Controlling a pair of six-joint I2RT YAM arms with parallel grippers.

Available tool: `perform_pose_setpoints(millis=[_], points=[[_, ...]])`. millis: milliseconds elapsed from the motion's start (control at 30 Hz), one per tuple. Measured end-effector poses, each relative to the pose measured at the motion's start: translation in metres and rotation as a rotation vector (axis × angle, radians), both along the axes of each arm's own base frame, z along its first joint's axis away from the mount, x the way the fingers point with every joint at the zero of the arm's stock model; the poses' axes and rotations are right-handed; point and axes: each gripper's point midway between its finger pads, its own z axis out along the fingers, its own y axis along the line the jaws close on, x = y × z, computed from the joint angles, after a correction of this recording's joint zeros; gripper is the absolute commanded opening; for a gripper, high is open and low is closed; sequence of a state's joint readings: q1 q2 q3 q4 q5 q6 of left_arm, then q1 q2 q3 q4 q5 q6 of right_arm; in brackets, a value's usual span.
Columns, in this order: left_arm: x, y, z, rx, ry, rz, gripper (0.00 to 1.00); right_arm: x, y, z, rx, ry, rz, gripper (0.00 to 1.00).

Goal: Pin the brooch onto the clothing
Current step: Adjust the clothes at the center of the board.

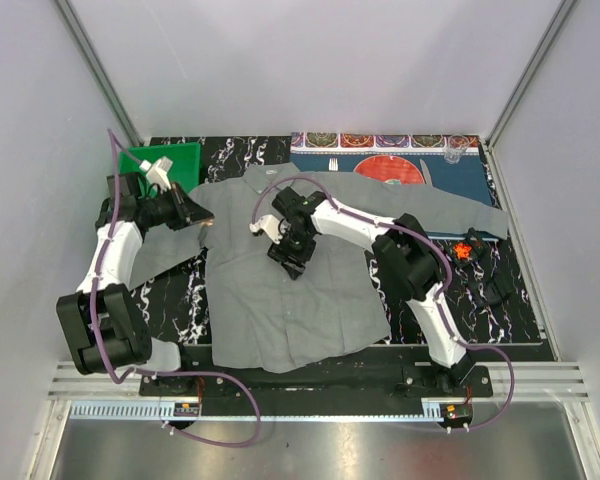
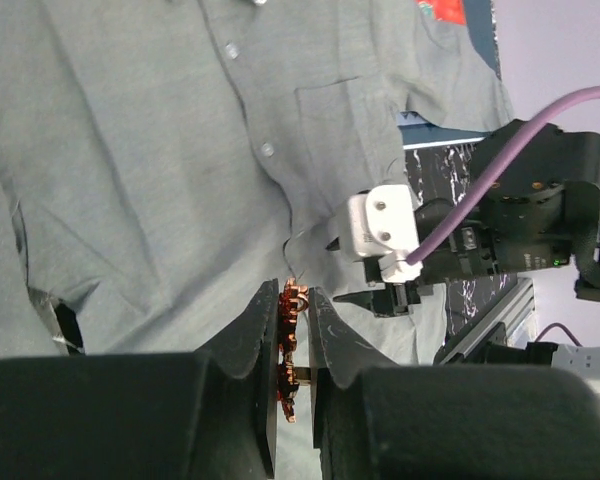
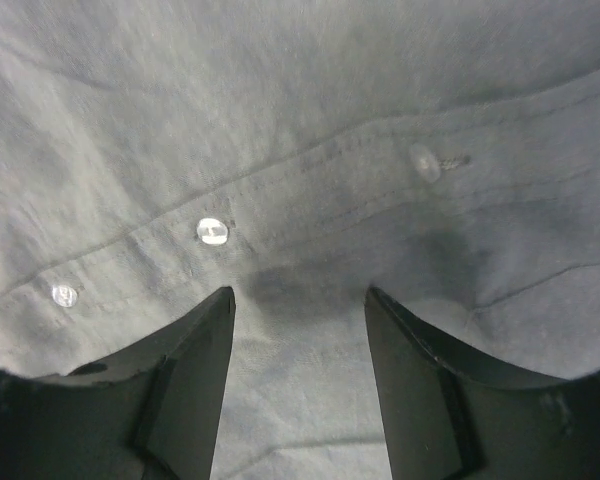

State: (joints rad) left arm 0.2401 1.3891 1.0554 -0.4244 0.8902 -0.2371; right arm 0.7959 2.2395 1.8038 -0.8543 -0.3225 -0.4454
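The clothing, a grey button-up shirt (image 1: 280, 290), lies spread flat across the dark table. My left gripper (image 2: 296, 300) hovers over the shirt's left shoulder area (image 1: 202, 220). It is shut on the brooch (image 2: 290, 345), a small red and copper piece held edge-on between the fingers. My right gripper (image 3: 300, 300) stands open, pressed down on the shirt's button placket (image 3: 310, 190) near the middle of the chest (image 1: 288, 256). Only fabric lies between its fingers, with a pale button (image 3: 211, 230) just ahead of the left one. In the left wrist view the right gripper (image 2: 380, 292) shows beyond the brooch.
A green tray (image 1: 170, 158) sits at the back left. A blue patterned placemat (image 1: 450, 175) with a red plate (image 1: 390, 168) and a clear cup (image 1: 456, 150) lies at the back right. A small orange-red item (image 1: 467, 247) and a black object (image 1: 495, 282) rest right of the shirt.
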Motion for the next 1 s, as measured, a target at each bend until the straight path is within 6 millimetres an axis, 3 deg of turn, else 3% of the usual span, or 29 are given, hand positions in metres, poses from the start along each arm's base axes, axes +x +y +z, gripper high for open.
perform_pose_setpoints(millis=[200,600,800,900,1000], points=[[-0.006,0.003,-0.028,-0.018,0.087,0.025,0.0,-0.01,-0.009,-0.006,-0.022,0.027,0.026,0.61],[-0.004,0.012,-0.03,-0.023,0.085,0.055,0.0,-0.053,-0.051,-0.007,-0.066,0.081,0.135,0.6],[-0.012,0.014,-0.041,-0.03,0.123,0.065,0.0,-0.072,-0.074,-0.007,-0.113,0.122,0.179,0.6],[-0.017,0.012,-0.047,-0.034,0.143,0.062,0.0,-0.073,-0.077,-0.003,-0.118,0.144,0.168,0.57],[-0.022,0.011,-0.053,-0.039,0.158,0.062,0.0,-0.06,-0.065,0.019,-0.063,0.15,0.097,0.56]])
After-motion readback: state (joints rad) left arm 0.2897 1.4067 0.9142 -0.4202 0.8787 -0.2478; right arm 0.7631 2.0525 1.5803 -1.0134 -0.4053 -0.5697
